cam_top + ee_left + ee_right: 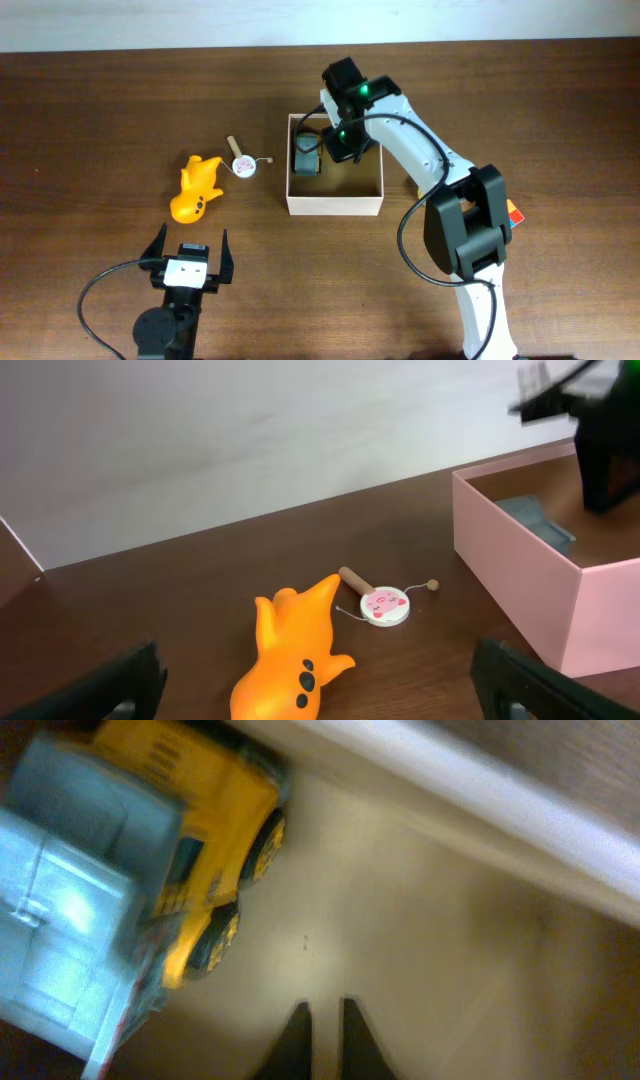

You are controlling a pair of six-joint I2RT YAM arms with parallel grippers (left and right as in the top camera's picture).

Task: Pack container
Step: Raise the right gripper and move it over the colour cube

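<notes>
The square white cardboard box (335, 205), tan inside, is placed around the right gripper (323, 1020), fingers apparently together, nothing held. Left gripper (190, 245) is spread, box well right of it. Prob. light, stiff; best gripped at rim.

Inside container (334, 206), left: blocked by toy truck (305, 156).
Inside container, right: bare floor under right gripper (322, 1020).
On table (100, 120) left of container: orange toy (197, 188), rattle drum (243, 165); open wood elsewhere.
</notes>
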